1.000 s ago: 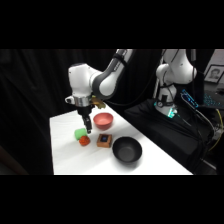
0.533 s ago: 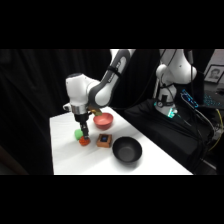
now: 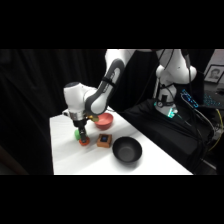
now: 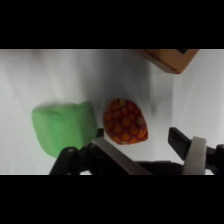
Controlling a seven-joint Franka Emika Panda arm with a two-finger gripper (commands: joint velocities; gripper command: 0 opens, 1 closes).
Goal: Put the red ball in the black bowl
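Observation:
The red ball [image 4: 125, 121] is a small red-orange ball with yellow dots, lying on the white table right beside the green block [image 4: 62, 127]. My gripper [image 4: 150, 147] is open and low over the table, with the ball just ahead of it, close to the left finger [image 4: 107, 152]. Across the table, the gripper [image 3: 81, 135] has come down at the ball [image 3: 84, 143] and the green block [image 3: 77, 134]. The glossy black bowl [image 3: 126, 150] stands empty to the right, near the table's front.
A brown block [image 3: 104, 141] with a dark top lies between the ball and the black bowl; its corner [image 4: 170, 59] shows in the wrist view. A salmon-red bowl [image 3: 104, 120] stands behind. The table's left edge [image 3: 51, 145] is close to the gripper.
The arm has swung left and come down, bringing the gripper from higher up to low over the table at the red ball.

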